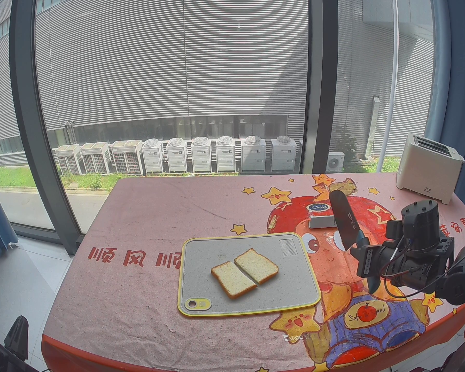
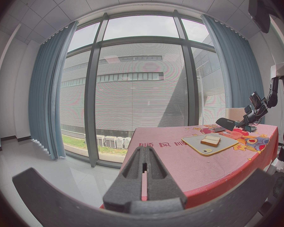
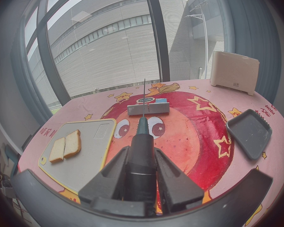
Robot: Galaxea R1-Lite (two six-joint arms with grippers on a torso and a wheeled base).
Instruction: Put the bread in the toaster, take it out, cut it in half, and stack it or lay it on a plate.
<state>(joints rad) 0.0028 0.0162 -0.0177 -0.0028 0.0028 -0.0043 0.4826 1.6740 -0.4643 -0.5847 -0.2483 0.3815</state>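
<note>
Two bread halves point(image 1: 244, 272) lie side by side on the grey, yellow-rimmed cutting board point(image 1: 289, 288). Beside that board, the right pincer point(image 3: 142, 156) is clamped on a black-handled knife point(image 1: 344, 218) above the counter point(image 1: 150, 223). The left pincer point(image 2: 144, 164), pressed together, hangs well apart from the board.

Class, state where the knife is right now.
Head view: the knife is on the right, gripped by the right gripper, between cutting board and toaster.
</note>
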